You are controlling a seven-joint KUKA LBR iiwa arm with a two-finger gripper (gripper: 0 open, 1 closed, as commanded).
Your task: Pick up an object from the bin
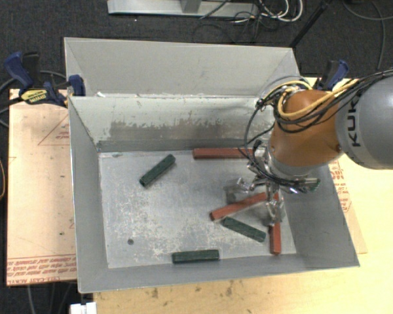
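Grey metal bin (150,221); gripper (272,201) low at its right side, over a slanting red-brown bar (239,206), with a dark green bar (243,229) just beside it. Gripper width: cannot tell. Bar looks stiff, light and smooth-faced; best taken across its narrow width near mid-length, where it should not tip.

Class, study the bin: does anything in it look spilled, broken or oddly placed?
Nothing stands out. Every bar lies inside the bin, loose and at mixed angles, and none is visibly broken. The only crowding is at the right, where a slanted red bar, a green bar and a second red bar lie close together by the gripper.
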